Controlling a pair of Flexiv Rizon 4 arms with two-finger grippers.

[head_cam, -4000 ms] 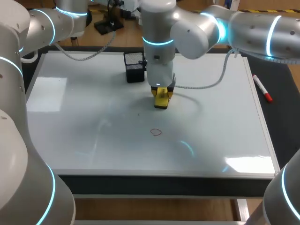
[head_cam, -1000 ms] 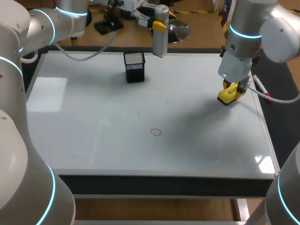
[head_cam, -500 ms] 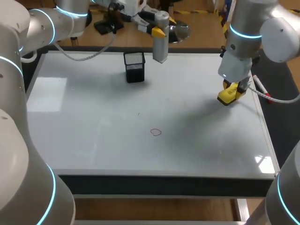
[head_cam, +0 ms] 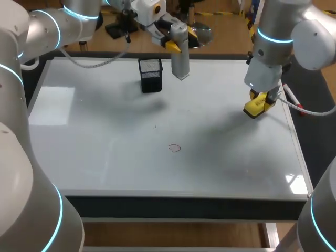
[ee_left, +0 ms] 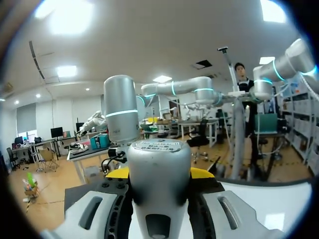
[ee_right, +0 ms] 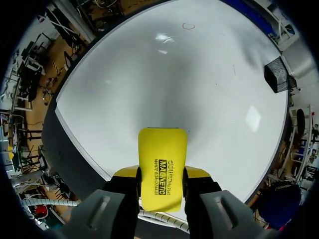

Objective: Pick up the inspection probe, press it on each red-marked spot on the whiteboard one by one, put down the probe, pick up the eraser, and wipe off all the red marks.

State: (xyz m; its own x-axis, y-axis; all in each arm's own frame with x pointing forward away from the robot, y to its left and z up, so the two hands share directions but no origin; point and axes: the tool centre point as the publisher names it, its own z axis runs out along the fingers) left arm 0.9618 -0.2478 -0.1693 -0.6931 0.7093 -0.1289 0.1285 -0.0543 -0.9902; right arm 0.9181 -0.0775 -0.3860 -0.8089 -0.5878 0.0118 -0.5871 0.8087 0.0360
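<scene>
The inspection probe (head_cam: 180,56), a silver cylinder, hangs upright over the whiteboard's (head_cam: 94,157) far edge, beside the black mesh holder (head_cam: 150,75). My left gripper (head_cam: 174,44) is shut on it; in the left wrist view the probe (ee_left: 158,164) fills the gap between the fingers. My right gripper (head_cam: 261,100) is shut on the yellow eraser (head_cam: 255,107), held just above the board near its right edge. The right wrist view shows the eraser (ee_right: 162,164) between the fingers. A small red circle (head_cam: 174,148) is drawn mid-board, also visible far ahead of the right gripper as the circle (ee_right: 188,26).
A red-capped marker (head_cam: 293,98) lies on the dark table just right of the board. A tiny faint mark (head_cam: 155,127) sits above the red circle. The mesh holder (ee_right: 276,73) stands at the far side of the board.
My left arm has carried the probe to the right and nearer, from beyond the far edge to just over the board. The right arm and the eraser have moved from mid-board toward the right edge.
</scene>
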